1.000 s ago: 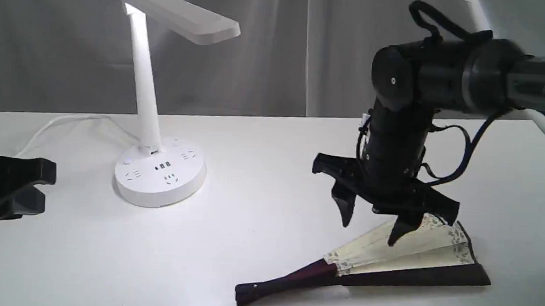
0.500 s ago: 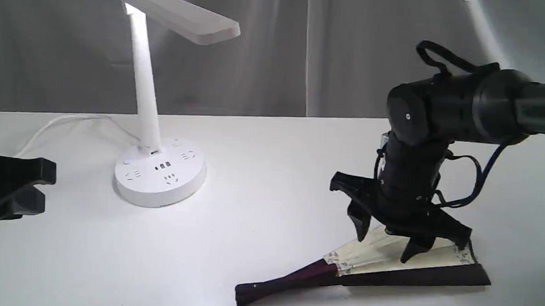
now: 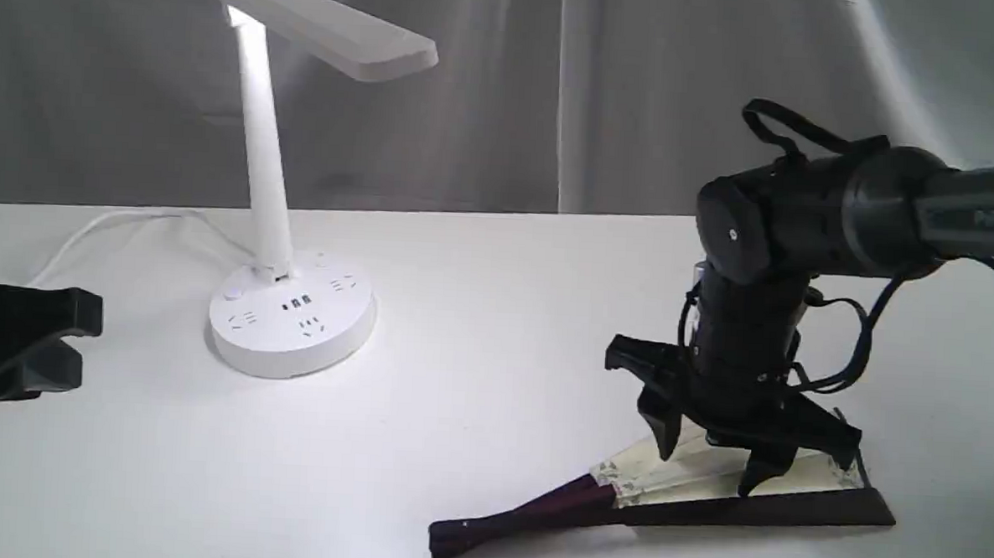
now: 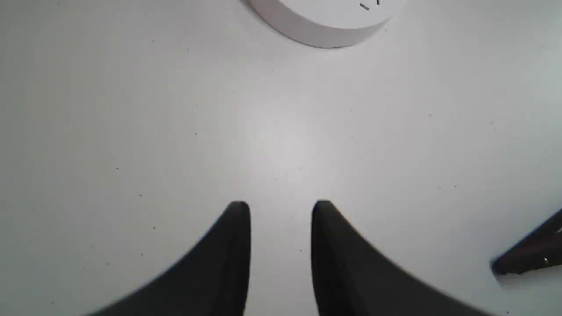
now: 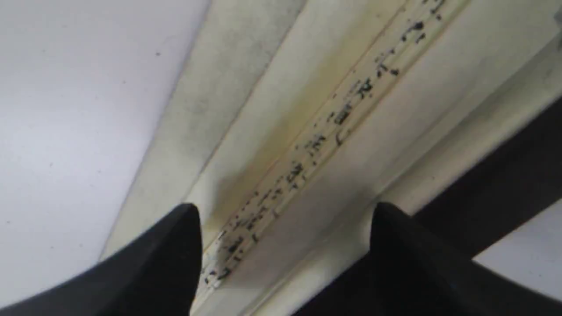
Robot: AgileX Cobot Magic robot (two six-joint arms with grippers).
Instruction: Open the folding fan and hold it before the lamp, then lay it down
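The white table (image 3: 495, 312) fills the lower two thirds of the exterior view. The lamp (image 3: 263, 160) stands on it at the upper left, lit. Its flat head reaches toward the middle and its round base sits on the tabletop, with the white cord (image 3: 113, 224) trailing off to the left edge.

The fan (image 3: 789, 511) lies flat on the table at the lower right, well apart from the lamp. It is only partly spread: the dark guard runs along its near edge, the cream pleats are bunched behind that, and the pivot end points toward the lower middle of the frame.

My right gripper (image 3: 711, 469) points down onto the fan with its jaws spread wide, and nothing is clamped between them. In the right wrist view the right gripper (image 5: 285, 210) straddles the fan (image 5: 333, 114). One tip is over the pale outer pleat, the other is beside the dark guard, and a column of black writing runs between them. The tips sit right at the paper, but I cannot tell whether they press on it.

My left gripper (image 3: 79, 340) hangs well above the table at the left edge, near the lamp base. In its own wrist view, the left gripper (image 4: 281, 205) has its jaws parted by a narrow gap with only bare table (image 4: 281, 131) showing between them. The rim of the lamp (image 4: 325, 26) sits at the top, and the fan (image 4: 531, 254) shows its dark end at the right edge.
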